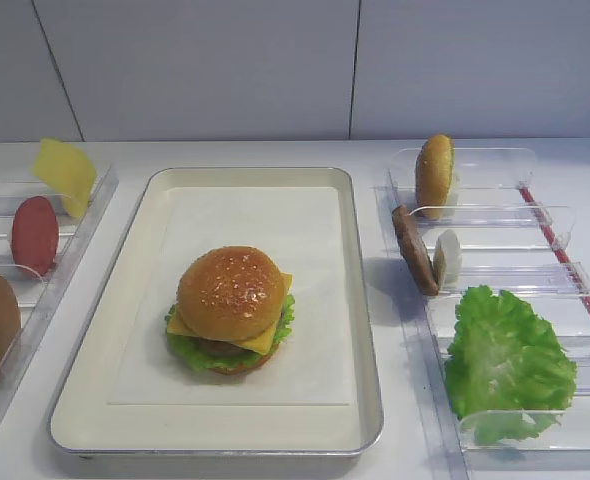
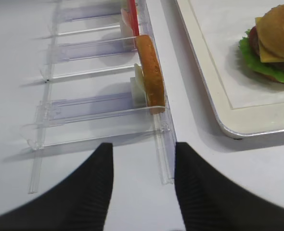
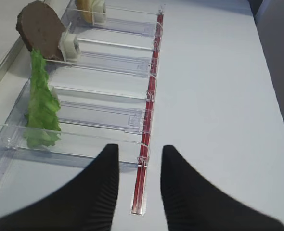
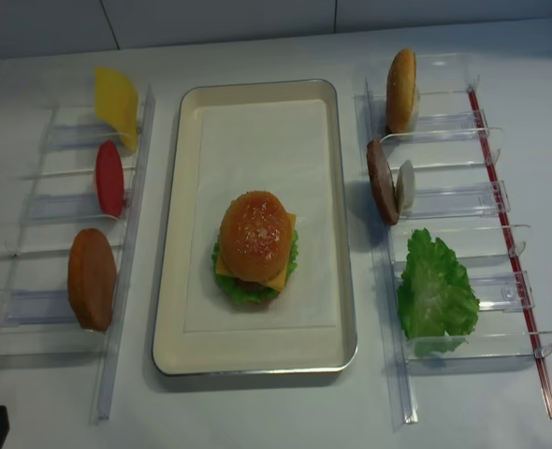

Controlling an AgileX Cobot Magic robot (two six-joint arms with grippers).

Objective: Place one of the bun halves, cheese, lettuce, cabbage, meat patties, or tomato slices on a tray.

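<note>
Right gripper (image 3: 139,187), with two black ribbed fingers standing apart and nothing between them, poised above the near end of the right-hand clear plastic rack (image 3: 108,120), over its red edge strip (image 3: 149,120); left gripper (image 2: 143,185), likewise with black fingers parted and empty, above the near end of the left-hand clear plastic rack (image 2: 98,110). In the right wrist view, nearest the fingers, the ruffled bright green lettuce leaf (image 3: 42,103) stands in the rack, followed by a dark brown rough meat patty (image 3: 41,30) leaning against a white block, with a golden-brown bun half (image 3: 86,9) at the far end. In the left wrist view, a golden-brown bun half (image 2: 149,72) stands on edge in the nearest slot, a flat red tomato slice (image 2: 132,14) in a slot farther on. Between the two racks lies the large rectangular silvery metal tray with white paper liner (image 1: 95,400). Near its middle rests an assembled burger: glossy sesame-speckled bun dome (image 1: 229,290) on top, yellow-orange square cheese slice (image 1: 265,340) beneath it, then green lettuce and a lower bun. At the far end of the left rack, the overhead view shows a second yellow cheese slice (image 4: 115,94) standing upright.
</note>
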